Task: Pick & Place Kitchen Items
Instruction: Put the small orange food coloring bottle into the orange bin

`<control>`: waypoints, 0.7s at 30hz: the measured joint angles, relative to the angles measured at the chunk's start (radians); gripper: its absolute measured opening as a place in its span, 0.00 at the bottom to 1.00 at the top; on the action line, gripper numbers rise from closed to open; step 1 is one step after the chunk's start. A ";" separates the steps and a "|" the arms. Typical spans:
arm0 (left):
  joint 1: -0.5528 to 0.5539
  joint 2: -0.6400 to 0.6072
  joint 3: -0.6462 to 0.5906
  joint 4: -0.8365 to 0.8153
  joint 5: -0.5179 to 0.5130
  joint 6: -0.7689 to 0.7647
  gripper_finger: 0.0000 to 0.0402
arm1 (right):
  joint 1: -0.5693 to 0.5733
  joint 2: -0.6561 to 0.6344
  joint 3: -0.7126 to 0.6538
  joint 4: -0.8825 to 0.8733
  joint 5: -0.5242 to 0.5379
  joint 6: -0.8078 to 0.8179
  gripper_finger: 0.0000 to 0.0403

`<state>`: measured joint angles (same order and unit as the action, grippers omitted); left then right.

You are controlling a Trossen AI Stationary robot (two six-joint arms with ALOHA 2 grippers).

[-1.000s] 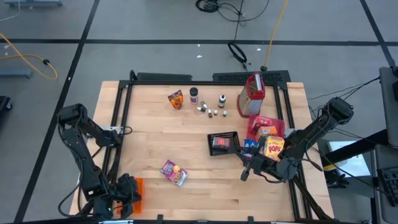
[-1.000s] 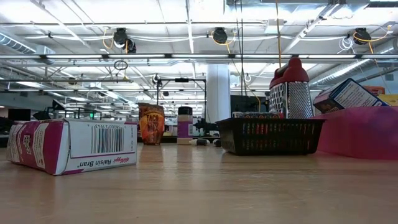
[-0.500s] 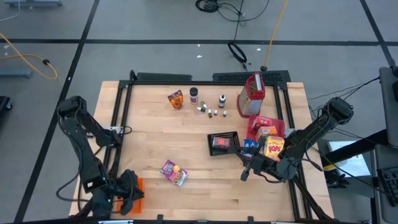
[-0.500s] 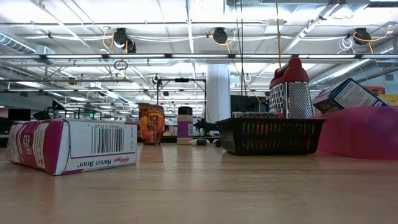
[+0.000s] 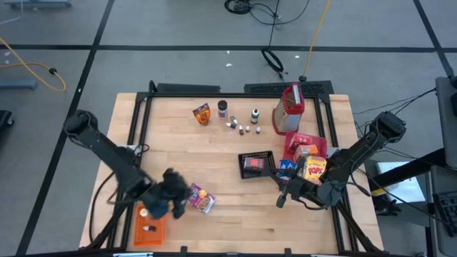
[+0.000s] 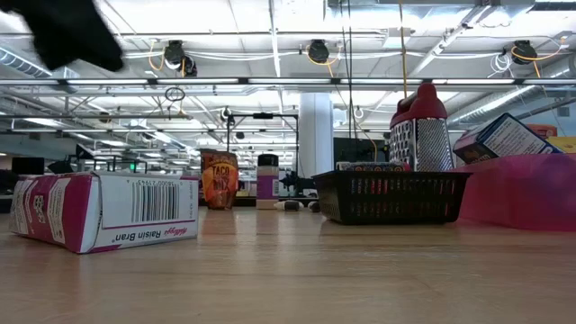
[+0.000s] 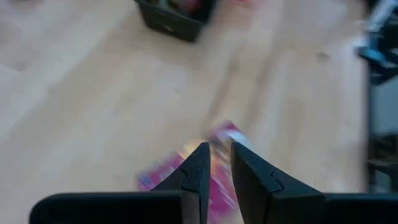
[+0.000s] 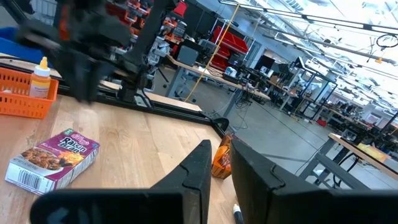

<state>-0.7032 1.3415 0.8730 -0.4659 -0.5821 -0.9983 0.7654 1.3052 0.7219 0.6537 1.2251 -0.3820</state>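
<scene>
A purple Raisin Bran box (image 5: 201,199) lies flat on the wooden table (image 5: 214,150), shown too in the low view (image 6: 103,211). My left gripper (image 5: 183,200) hovers at the box's left end, blurred, its fingers (image 7: 219,150) slightly open and touching nothing. My right gripper (image 5: 282,200) waits slightly open and level by the red tray (image 5: 293,143), which carries a yellow Pops box (image 5: 315,169), an orange box (image 5: 308,150) and a blue box (image 5: 288,165). An orange packet (image 5: 203,113), a jar (image 5: 222,108) and small bottles (image 5: 255,114) stand at the far side.
An orange crate (image 5: 150,225) with a small bottle (image 5: 143,212) in it sits at the near left corner. A black mesh basket (image 5: 255,164) stands mid-table beside the tray. A red-topped grater (image 5: 289,108) stands at the far right. A black frame edges the table.
My left gripper has swung from over the orange crate at the near left corner toward the table's right, rising a little and turning, and is now by the purple box. The crate, covered before, shows the small bottle in it. The right arm kept still.
</scene>
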 joint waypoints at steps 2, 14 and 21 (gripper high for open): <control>0.088 0.000 0.000 0.001 0.039 0.072 0.16 | 0.000 0.000 0.000 0.000 0.000 0.000 0.13; 0.525 0.011 0.002 0.297 0.217 0.550 0.16 | 0.000 0.000 0.000 0.000 0.000 -0.005 0.13; 0.714 0.149 0.002 0.497 0.347 0.604 0.16 | 0.000 0.000 -0.001 -0.001 0.000 -0.005 0.13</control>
<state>0.0111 1.4907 0.8753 0.0306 -0.2347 -0.3946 0.7654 1.3052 0.7208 0.6531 1.2255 -0.3868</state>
